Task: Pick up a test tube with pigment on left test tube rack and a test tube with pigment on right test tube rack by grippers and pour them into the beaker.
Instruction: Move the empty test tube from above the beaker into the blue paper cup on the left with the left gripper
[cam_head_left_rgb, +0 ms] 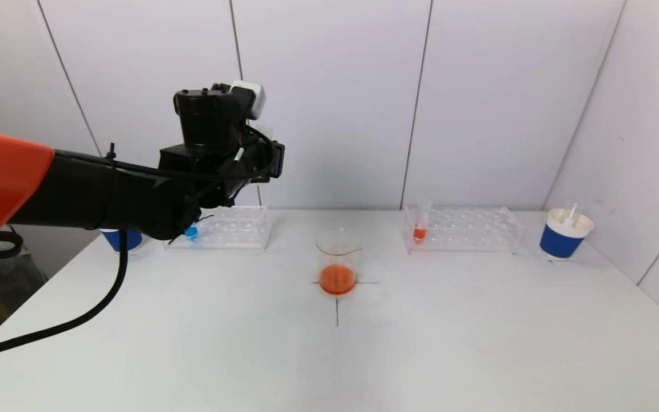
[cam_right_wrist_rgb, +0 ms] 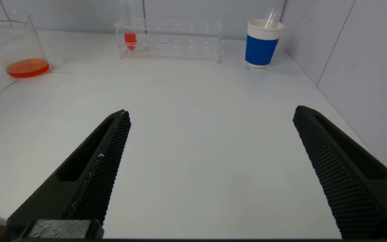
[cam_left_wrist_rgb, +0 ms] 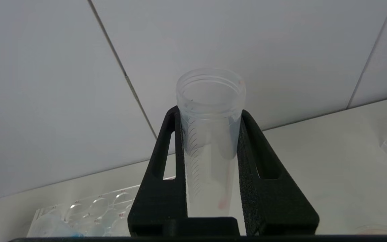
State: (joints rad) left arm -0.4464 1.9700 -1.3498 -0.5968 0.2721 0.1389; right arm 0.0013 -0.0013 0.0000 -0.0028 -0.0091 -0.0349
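The beaker stands at the centre of the table on a drawn cross, and every position below is given from it. It holds a shallow layer of orange liquid, so one pour appears to be complete.

Far left of the beaker, a blue cup stands partly hidden behind the left arm. Nearer the beaker, still on its left and farther back, sits the left rack, with a blue-tinted tube at its outer end.

The left gripper hangs above the left rack, left of the beaker and higher than it. Its fingers are clenched on a clear tube, held upright with the mouth upward. The tube looks empty apart from a faint reddish streak, so an upright hold suits return to the rack rather than pouring.

Right of the beaker and farther back stands the right rack. A tube with orange pigment sits upright in the slot nearest the beaker, within short reach of the pour point.

Far right of the beaker stands a second blue cup.

The right gripper waits well above the table, near the front edge and right of the beaker, its fingers spread wide and grasping nothing, facing the right rack.
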